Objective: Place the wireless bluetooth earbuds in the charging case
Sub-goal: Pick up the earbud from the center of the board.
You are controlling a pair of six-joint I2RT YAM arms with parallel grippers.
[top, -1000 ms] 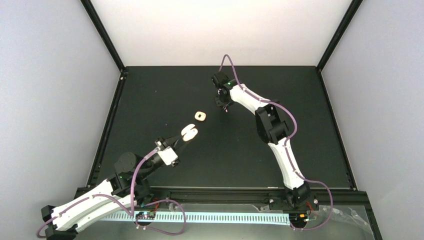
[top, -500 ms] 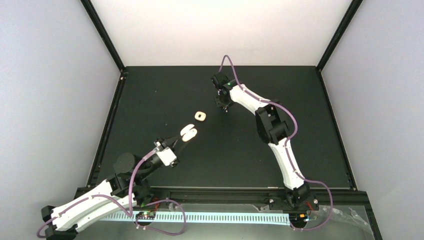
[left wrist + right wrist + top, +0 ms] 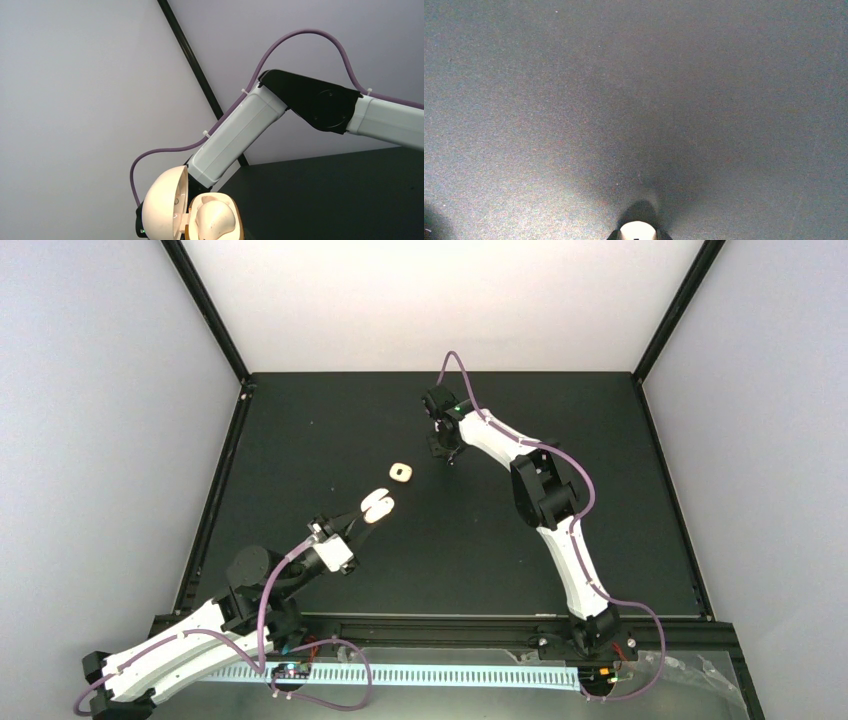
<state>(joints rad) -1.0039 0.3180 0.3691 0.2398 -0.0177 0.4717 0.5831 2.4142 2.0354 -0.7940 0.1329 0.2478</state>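
A cream charging case stands open at mid-table, and my left gripper is shut on it from the near left. The left wrist view shows the case's lid swung open to the left. Beside it is the base, with a cream rounded piece sitting in it. My right gripper points down at the mat at the back centre. In the right wrist view a cream-white earbud sits between its dark fingertips at the bottom edge, just above the mat.
A small cream rounded piece with a dark middle lies on the black mat between the two grippers. The right arm's forearm crosses behind the case. Black frame rails border the mat.
The right gripper's jaws have narrowed around the earbud. Both arms and the case have hardly moved.
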